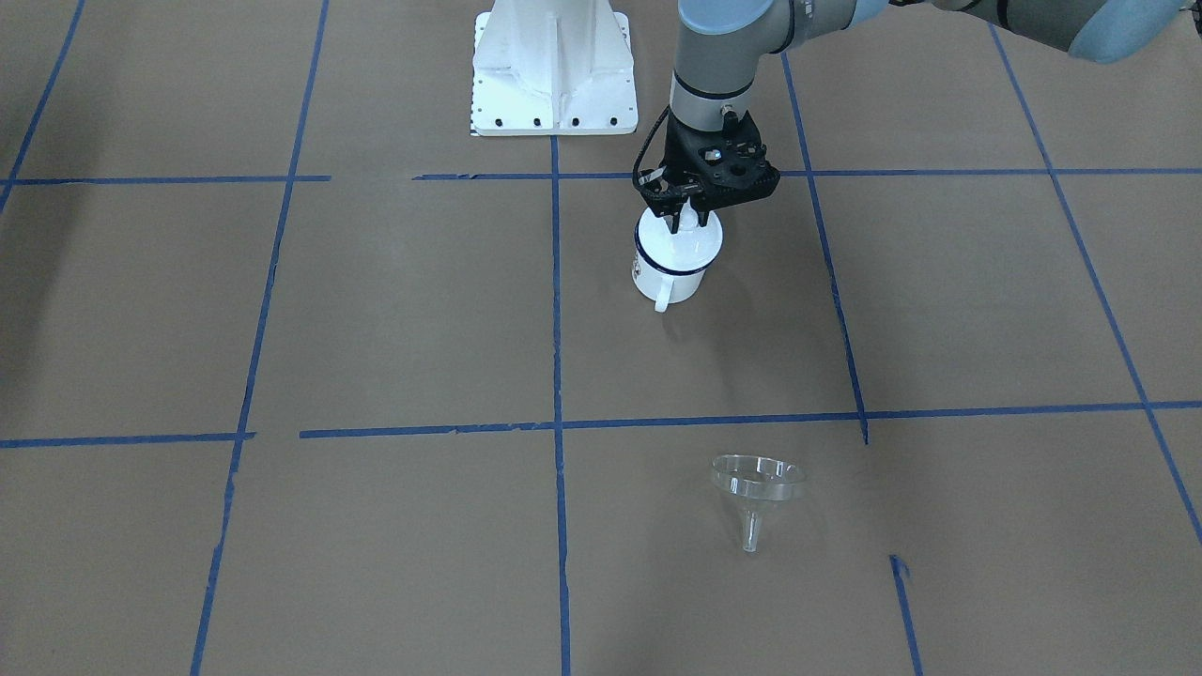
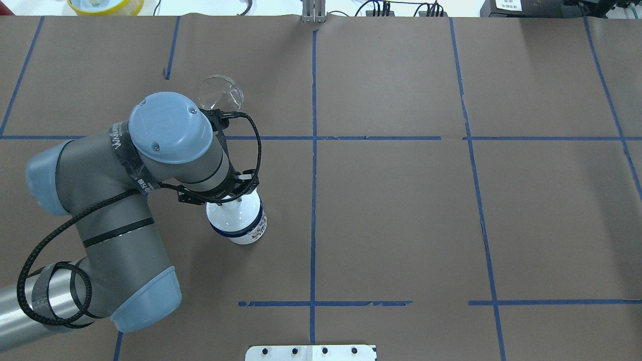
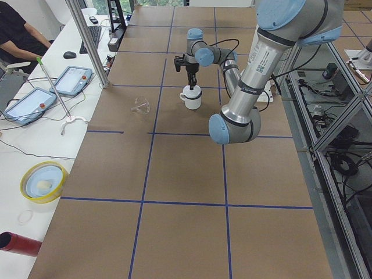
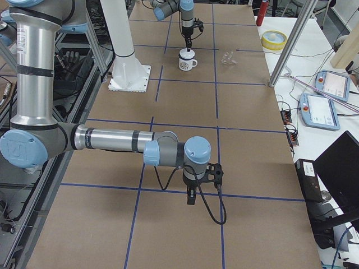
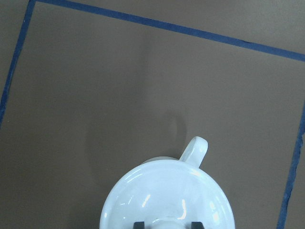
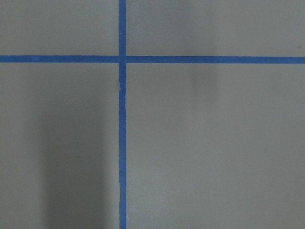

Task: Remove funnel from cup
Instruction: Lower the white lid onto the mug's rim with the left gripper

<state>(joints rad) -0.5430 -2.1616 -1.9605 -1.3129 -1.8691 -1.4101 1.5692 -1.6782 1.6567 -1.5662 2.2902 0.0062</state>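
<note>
The cup (image 1: pixel 671 272) is a white enamel mug with a dark blue rim, upright on the brown table, handle toward the operators' side. A flat white lid (image 5: pixel 167 195) with a knob covers it. My left gripper (image 1: pixel 687 218) points straight down over the cup, its fingers closed on the lid's knob; in the left wrist view the fingertips (image 5: pixel 138 224) flank the knob. The clear funnel (image 1: pixel 756 488) lies on its side on the table, well apart from the cup, also in the overhead view (image 2: pixel 219 93). My right gripper (image 4: pixel 190 197) hangs low over bare table far away; I cannot tell whether it is open or closed.
The white robot base (image 1: pixel 554 75) stands behind the cup. Blue tape lines grid the brown table. A yellow bowl (image 3: pixel 43 181) and tablets (image 3: pixel 72 80) sit on the side bench beyond the table's far edge, where a person (image 3: pixel 20 35) sits.
</note>
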